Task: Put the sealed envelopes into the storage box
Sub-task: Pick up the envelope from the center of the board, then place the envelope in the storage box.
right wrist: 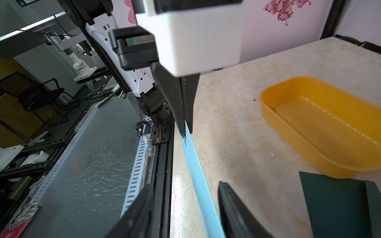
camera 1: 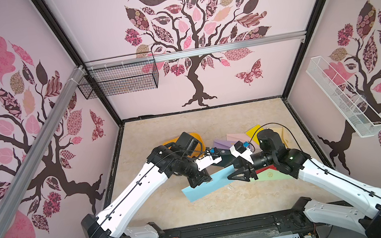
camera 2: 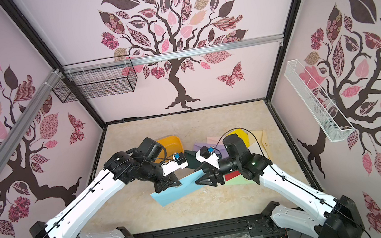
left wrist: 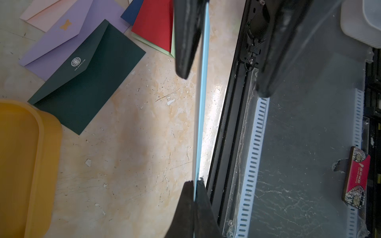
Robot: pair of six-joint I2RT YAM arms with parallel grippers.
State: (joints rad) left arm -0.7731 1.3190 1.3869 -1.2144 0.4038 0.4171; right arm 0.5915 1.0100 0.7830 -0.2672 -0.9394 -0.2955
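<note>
A light blue envelope (camera 1: 205, 189) is held up on its edge over the table's front middle, with my left gripper (left wrist: 194, 182) shut on the middle of its long upper edge. My right gripper (right wrist: 185, 185) stands open around one end of the light blue envelope (right wrist: 198, 179), its fingers apart from the paper. The orange storage box (right wrist: 319, 123) sits at the back left with nothing in it, half hidden under the left arm in both top views. Dark green (left wrist: 86, 82), lilac (left wrist: 68, 35), red (left wrist: 154, 24), navy (left wrist: 133, 10) and pale green (camera 1: 272, 176) envelopes lie spread on the table.
A black wire basket (camera 1: 118, 78) hangs on the back wall and a white wire basket (camera 1: 342, 99) on the right wall. The table's black front rail (left wrist: 224, 144) runs in front of the held envelope. More envelopes, one yellow (camera 1: 254, 130), lie behind the right arm.
</note>
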